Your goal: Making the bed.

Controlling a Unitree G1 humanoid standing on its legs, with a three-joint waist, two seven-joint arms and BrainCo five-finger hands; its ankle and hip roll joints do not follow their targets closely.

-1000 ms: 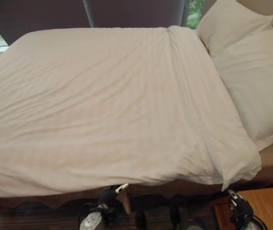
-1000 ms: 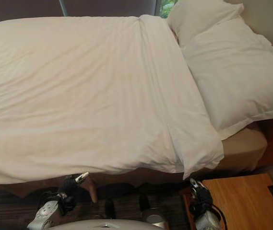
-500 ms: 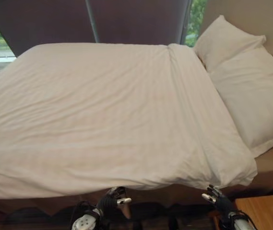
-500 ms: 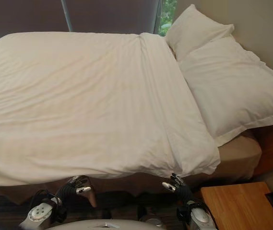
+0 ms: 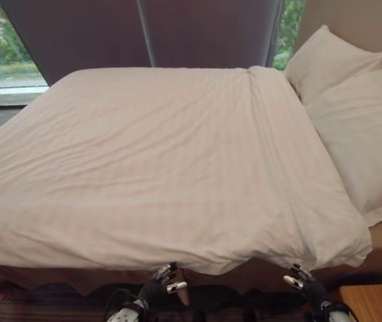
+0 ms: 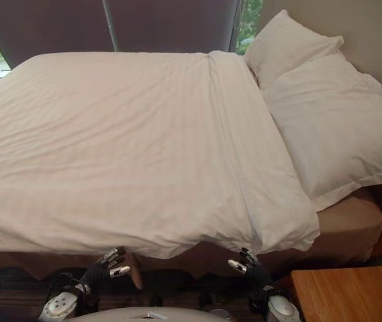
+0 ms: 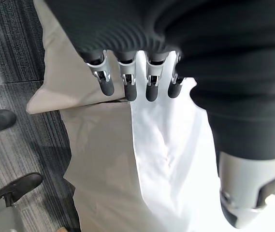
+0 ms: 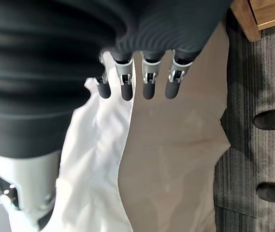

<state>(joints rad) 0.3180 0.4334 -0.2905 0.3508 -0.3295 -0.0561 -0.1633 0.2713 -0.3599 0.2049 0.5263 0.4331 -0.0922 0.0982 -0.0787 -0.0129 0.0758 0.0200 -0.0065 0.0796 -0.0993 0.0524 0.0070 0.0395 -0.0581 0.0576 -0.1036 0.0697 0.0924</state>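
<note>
while the white duvet lies spread flat over the bed, both hands hover just under its near hanging edge.

left hand and right hand each have fingers straight and relaxed, holding nothing, close to the tan bed skirt. two white pillows sit at the head end, right of the duvet; a wooden nightstand stands beside the right hand.
</note>
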